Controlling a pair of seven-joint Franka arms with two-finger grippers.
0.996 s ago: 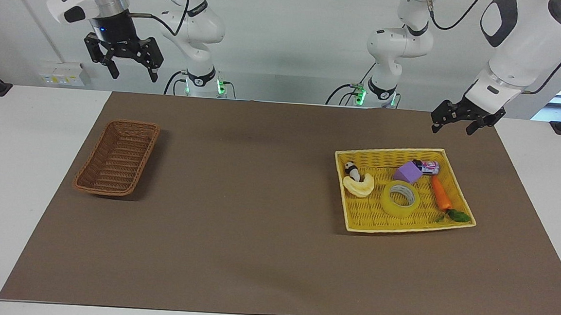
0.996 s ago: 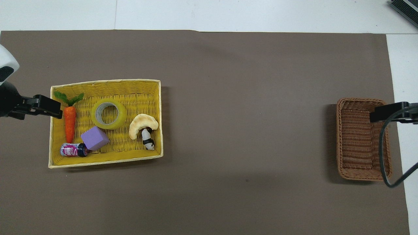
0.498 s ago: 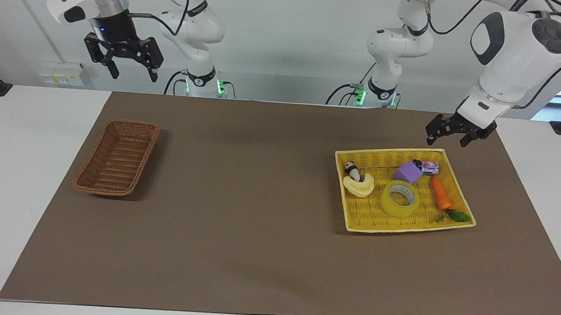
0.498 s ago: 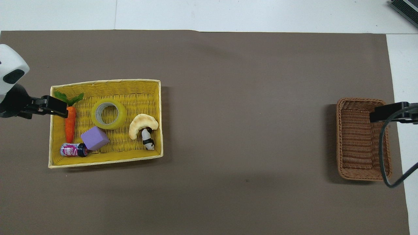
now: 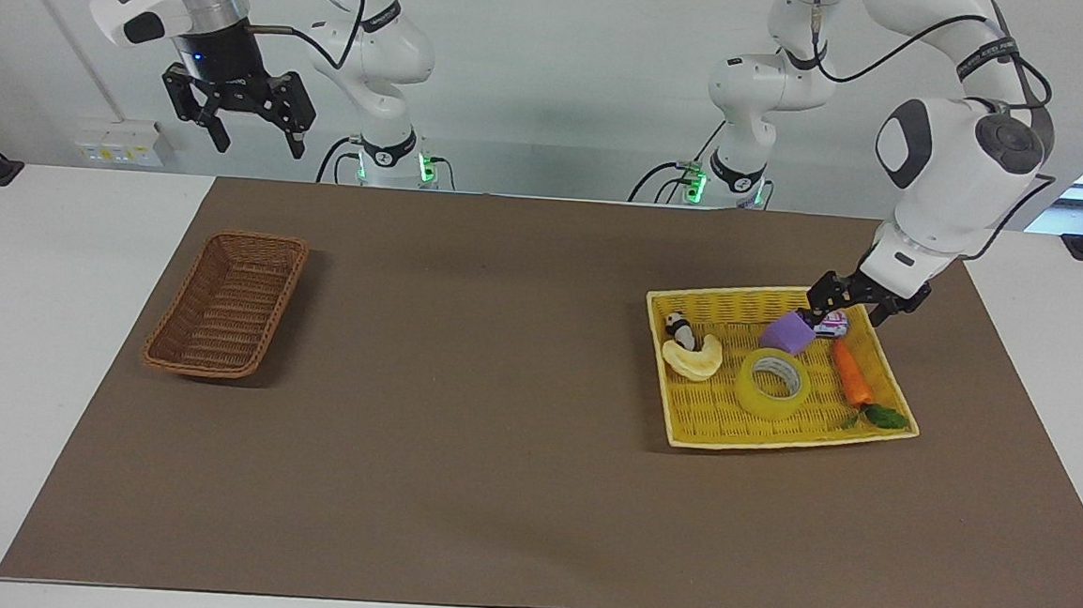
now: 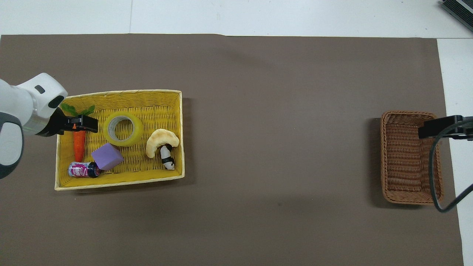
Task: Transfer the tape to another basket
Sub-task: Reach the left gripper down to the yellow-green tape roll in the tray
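Note:
The tape, a translucent yellow roll with a pale core, lies flat in the shallow yellow tray basket toward the left arm's end of the table. My left gripper hangs open and empty low over that tray's corner, above the carrot, just beside the tape. The dark brown wicker basket sits empty toward the right arm's end. High above its robot-side edge, my right gripper waits open and empty.
Sharing the yellow tray with the tape are an orange carrot, a purple block, a small can, a pale curved toy and a panda figure. A brown mat spans the stretch between the baskets.
My left gripper has come down and swung in from outside the yellow tray to over its carrot corner, closer to the tape. The right arm has not moved.

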